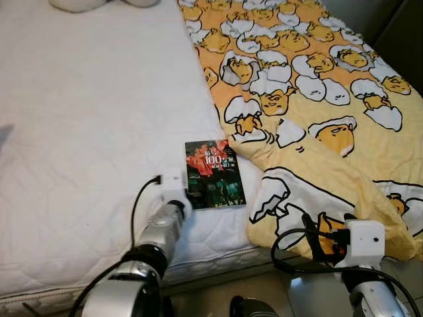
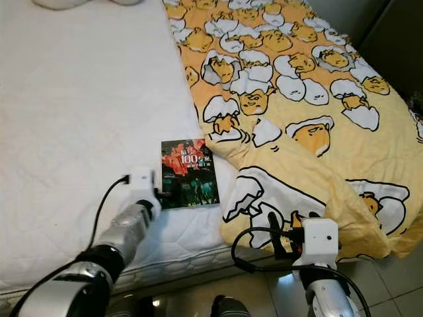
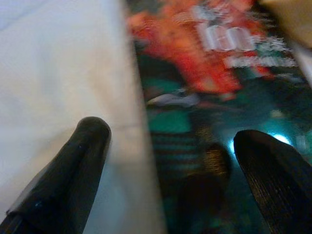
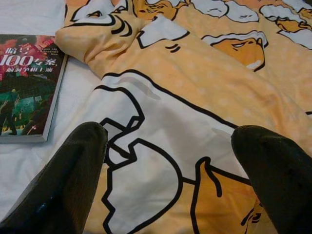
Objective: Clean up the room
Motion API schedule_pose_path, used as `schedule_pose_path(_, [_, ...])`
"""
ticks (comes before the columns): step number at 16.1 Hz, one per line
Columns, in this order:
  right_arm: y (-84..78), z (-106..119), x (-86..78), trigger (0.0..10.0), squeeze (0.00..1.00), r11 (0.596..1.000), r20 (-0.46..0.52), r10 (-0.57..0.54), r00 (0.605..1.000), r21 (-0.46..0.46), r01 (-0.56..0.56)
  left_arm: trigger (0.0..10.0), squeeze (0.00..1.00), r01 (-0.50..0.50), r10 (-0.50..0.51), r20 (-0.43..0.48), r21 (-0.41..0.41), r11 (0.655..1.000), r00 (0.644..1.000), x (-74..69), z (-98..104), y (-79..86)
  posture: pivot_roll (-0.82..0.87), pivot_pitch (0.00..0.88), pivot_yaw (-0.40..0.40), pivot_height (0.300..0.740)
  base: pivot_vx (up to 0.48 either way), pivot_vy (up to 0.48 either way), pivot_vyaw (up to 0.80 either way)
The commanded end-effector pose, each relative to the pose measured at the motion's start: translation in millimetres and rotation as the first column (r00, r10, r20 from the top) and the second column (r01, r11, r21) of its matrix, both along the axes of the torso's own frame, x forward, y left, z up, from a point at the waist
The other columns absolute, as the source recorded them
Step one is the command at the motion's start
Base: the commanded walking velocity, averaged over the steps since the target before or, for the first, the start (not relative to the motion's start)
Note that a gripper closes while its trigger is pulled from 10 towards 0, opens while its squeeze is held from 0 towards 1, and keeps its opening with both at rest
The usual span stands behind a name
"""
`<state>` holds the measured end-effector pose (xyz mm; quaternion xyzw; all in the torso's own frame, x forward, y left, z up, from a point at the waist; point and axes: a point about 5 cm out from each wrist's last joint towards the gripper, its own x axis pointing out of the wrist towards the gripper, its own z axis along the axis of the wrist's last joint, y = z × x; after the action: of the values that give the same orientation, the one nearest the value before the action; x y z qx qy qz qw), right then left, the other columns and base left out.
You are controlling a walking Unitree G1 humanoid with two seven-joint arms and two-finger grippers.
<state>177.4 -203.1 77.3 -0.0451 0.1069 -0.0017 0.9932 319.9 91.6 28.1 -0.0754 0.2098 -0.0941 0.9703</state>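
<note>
A bed (image 1: 79,132) with a white quilted mattress cover took up most of the head views, running from the near edge at 6 o'clock away toward 12. Over its right half, from 12 round to 4 o'clock, lay a yellow blanket (image 1: 310,86) printed with cartoon egg figures, its near corner bunched and hanging toward the bed's edge. At the far end, at 11 o'clock, the rim of a pale pillow (image 1: 79,4) showed.

A book (image 1: 214,174) with a dark cover, red at the top with white lettering, lay flat on the mattress near the middle of the scene, its upper right corner just beside or touching the blanket's folded edge.

The left pincer (image 3: 170,165) reached in from 7 o'clock and sat at the book's lower left corner, spread wide: one black finger (image 3: 73,170) over the white cover, the other over the book's cover, its left edge running between them. Whether either finger touched could not be told.

The right pincer (image 4: 168,170) hovered at 5 o'clock over the blanket's near corner, also wide, gripping nothing.
</note>
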Motion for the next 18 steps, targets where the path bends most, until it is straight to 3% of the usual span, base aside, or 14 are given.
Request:
schedule_pose_path(1, [-2.3,-1,-2.0,10.0,0.00,1.000,-0.011,-0.014,1.000,0.001,0.014,10.0,0.00,0.029,-0.029,0.012,0.009,1.000,0.999,-3.4,-1,-9.6,-0.28,0.154,-0.069,0.740,0.000,0.000,0.00])
schedule_pose_path(5, [-2.3,-3,-4.7,10.0,0.00,1.000,-0.026,-0.014,1.000,0.000,0.014,10.0,0.00,0.007,-0.021,-0.103,-0.135,0.991,0.994,-14.6,-14,-21.8,-0.28,0.154,-0.069,0.740,0.000,0.000,0.00])
schedule_pose_path(8, [-4.0,-5,-7.6,10.0,0.00,1.000,-0.038,-0.020,0.999,-0.002,0.019,10.0,0.00,-0.017,-0.008,-0.196,-0.127,0.992,0.981,-26.1,-28,-25.4,-0.29,0.157,-0.070,0.740,0.000,0.000,0.00])
schedule_pose_path(11, [-4.8,-5,-9.6,10.0,0.00,1.000,-0.046,-0.018,0.999,-0.003,0.018,10.0,0.00,-0.052,-0.012,-0.277,-0.223,0.973,0.961,-32.5,-33,-33.9,-0.29,0.159,-0.077,0.740,0.000,0.000,0.00])
schedule_pose_path(12, [-5.2,-5,-9.3,10.0,0.00,1.000,-0.047,-0.018,0.999,-0.004,0.017,6.9,0.00,-0.050,-0.024,-0.284,-0.254,0.966,0.959,-32.9,-33,-36.3,-0.29,0.158,-0.079,0.740,0.000,0.000,0.00])
schedule_pose_path(13, [-6.1,-5,-9.1,10.0,0.00,1.000,-0.048,-0.017,0.999,-0.005,0.017,0.0,0.00,-0.054,-0.032,-0.284,-0.290,0.955,0.958,-33.2,-33,-38.2,-0.29,0.156,-0.082,0.740,0.000,0.000,0.00])
schedule_pose_path(18, [-7.5,-4,-4.7,10.0,0.00,1.000,-0.049,-0.007,0.999,-0.009,0.006,0.0,0.00,-0.058,-0.050,-0.239,-0.424,0.904,0.970,-27.2,-24,-43.8,-0.30,0.150,-0.104,0.740,0.000,0.000,0.00])
